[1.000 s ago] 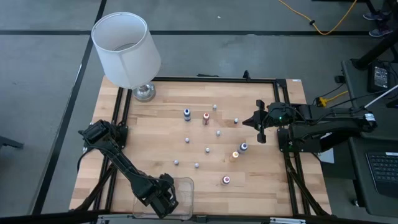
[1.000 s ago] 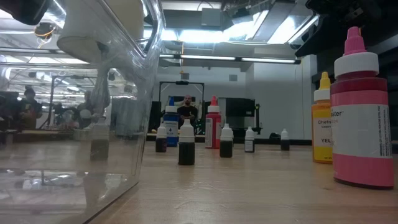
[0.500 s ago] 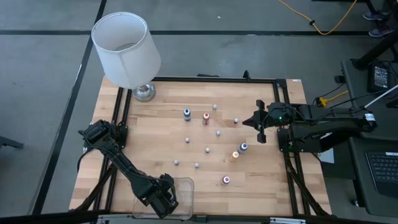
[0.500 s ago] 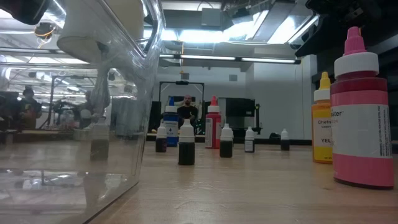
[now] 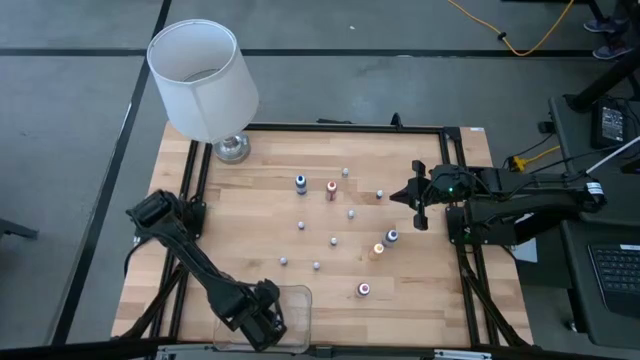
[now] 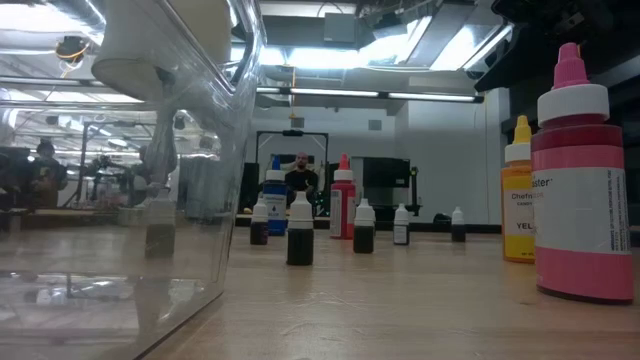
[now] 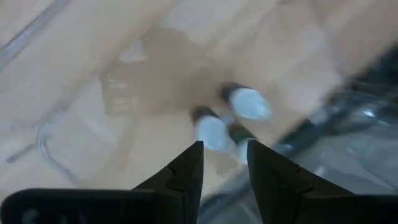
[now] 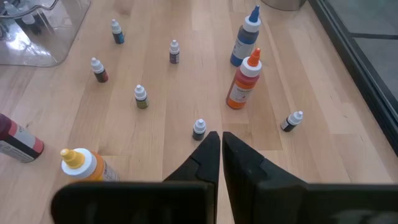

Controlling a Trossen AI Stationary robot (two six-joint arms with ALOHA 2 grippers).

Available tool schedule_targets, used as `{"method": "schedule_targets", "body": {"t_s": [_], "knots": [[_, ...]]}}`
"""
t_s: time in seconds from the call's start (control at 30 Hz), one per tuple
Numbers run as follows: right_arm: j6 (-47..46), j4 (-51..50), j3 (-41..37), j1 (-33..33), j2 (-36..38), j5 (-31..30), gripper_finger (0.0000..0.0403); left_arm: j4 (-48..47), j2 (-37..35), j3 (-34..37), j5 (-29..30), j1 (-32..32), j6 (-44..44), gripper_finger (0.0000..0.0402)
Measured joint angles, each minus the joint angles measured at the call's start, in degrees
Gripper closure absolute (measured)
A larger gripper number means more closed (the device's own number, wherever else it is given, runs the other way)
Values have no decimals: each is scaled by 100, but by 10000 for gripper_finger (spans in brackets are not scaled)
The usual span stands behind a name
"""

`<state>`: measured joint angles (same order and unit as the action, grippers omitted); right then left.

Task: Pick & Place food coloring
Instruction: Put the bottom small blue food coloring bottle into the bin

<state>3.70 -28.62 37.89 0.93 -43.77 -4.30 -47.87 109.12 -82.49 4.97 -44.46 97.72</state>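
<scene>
Several tiny food coloring bottles (image 5: 333,240) with pale tops stand upright across the wooden table (image 5: 240,230); they also show in the right wrist view (image 8: 141,96). My left gripper (image 7: 225,155) hangs open above a clear plastic container (image 5: 297,301) at the near edge, fingers pointing down. Three small white-capped bottles (image 7: 211,129) stand upright on the container's floor just under it, with nothing between the fingers. My right gripper (image 8: 219,138) waits shut above the table's right side (image 5: 417,205).
A white-shaded lamp (image 5: 205,80) stands at the far left corner. Larger bottles stand among the small ones: blue (image 5: 300,183), red (image 5: 331,190), orange (image 5: 378,248), pink (image 6: 580,200). A black frame (image 5: 195,190) borders the table.
My left gripper has risen a little above the clear container. The bottles on the table and my right arm have kept still.
</scene>
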Motion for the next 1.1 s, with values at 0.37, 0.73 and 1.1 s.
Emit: {"method": "schedule_targets", "body": {"t_s": [0.37,0.73,1.1], "knots": [[-15,0,0,1,0,-1,379,-2089,-87,-1701,361,293,-967,293],[-17,11,0,2,0,-10,379,-3616,-96,-2739,1401,897,-2136,293],[-43,10,0,2,2,-14,379,-3024,-159,-1213,1606,1435,-3534,264]]}}
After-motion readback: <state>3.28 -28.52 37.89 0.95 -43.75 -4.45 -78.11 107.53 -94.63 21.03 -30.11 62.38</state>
